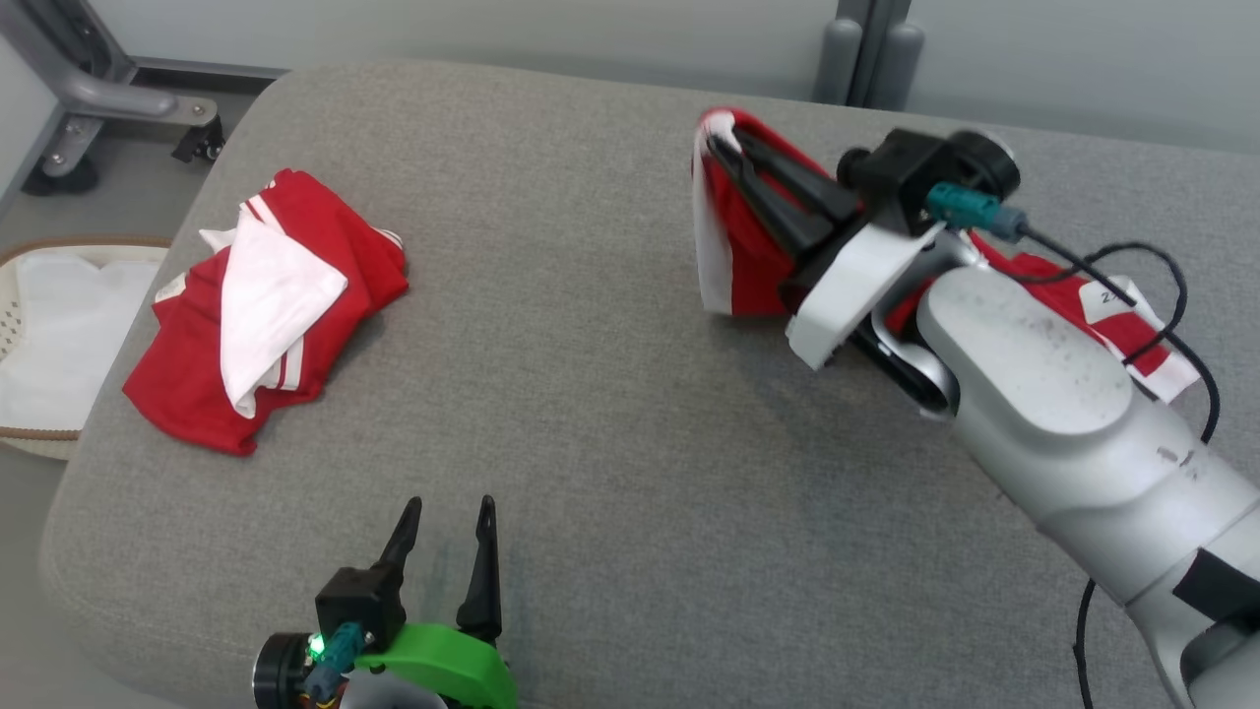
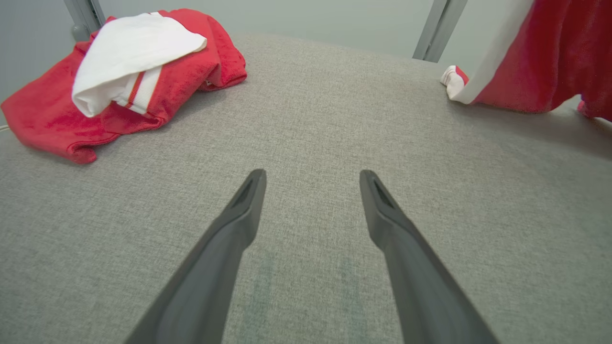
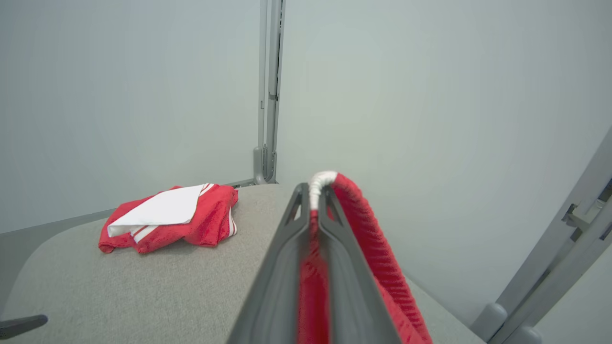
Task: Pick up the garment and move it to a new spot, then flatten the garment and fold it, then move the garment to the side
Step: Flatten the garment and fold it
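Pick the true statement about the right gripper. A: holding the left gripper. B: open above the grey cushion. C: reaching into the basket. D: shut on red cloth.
D: the right gripper has its fingers closed together on the edge of the red garment.

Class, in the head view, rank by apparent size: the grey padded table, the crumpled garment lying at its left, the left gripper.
1. grey padded table
2. crumpled garment
3. left gripper, smallest though nearest the camera
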`<state>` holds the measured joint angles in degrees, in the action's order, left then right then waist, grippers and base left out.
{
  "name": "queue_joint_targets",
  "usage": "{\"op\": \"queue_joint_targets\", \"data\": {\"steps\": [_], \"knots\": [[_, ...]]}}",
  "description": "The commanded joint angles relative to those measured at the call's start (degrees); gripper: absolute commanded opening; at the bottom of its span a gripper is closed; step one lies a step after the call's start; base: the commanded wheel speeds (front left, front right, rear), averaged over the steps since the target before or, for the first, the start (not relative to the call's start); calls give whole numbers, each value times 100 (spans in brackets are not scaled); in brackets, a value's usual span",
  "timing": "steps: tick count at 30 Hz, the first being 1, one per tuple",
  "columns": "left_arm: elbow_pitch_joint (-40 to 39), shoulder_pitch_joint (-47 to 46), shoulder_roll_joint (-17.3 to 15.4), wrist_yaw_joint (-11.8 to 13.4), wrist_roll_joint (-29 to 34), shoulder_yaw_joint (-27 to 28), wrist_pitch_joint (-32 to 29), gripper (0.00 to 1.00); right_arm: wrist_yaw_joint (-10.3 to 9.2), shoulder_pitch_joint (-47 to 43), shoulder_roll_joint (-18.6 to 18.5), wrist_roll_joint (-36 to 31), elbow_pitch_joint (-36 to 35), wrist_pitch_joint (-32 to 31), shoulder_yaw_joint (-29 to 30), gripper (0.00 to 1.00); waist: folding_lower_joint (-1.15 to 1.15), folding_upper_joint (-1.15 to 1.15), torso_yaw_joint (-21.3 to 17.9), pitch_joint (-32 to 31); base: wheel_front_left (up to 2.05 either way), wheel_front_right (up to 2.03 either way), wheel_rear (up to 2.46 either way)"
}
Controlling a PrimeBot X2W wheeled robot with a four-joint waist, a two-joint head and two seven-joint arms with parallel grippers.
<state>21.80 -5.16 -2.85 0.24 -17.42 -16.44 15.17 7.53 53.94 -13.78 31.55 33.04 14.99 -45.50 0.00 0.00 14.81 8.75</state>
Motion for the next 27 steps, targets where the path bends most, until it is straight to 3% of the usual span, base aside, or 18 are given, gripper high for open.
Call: {"op": "queue_joint_targets", "data": {"steps": [1, 4, 9, 17, 23, 27], "knots": [[40, 118, -13, -24, 51, -6, -3, 100, -8, 116, 28, -200, -220, 25, 223, 0, 0, 0, 81, -141, 0, 0, 0], [107, 177, -13, -58, 105, -15, -3, 100, -8, 453, 131, -555, -722, 26, 736, 0, 0, 0, 146, -288, 0, 0, 0], [146, 373, -13, -52, 157, 10, -3, 100, -8, 422, 122, -665, -1049, 26, 1040, 0, 0, 0, 110, -447, 0, 0, 0], [117, 485, -13, -6, 137, 88, -3, 100, -8, -1410, -476, -584, -811, 27, 1417, 0, 0, 0, -241, -430, 0, 0, 0], [88, 299, -12, -81, 228, 182, -3, 100, -8, -2995, -748, -703, -334, 28, 2357, 0, 0, 0, -555, -311, 0, 0, 0], [48, 216, -13, -123, 261, 157, -3, 100, -8, -3683, -661, -873, -77, 28, 3128, 0, 0, 0, -735, -289, 0, 0, 0]]}}
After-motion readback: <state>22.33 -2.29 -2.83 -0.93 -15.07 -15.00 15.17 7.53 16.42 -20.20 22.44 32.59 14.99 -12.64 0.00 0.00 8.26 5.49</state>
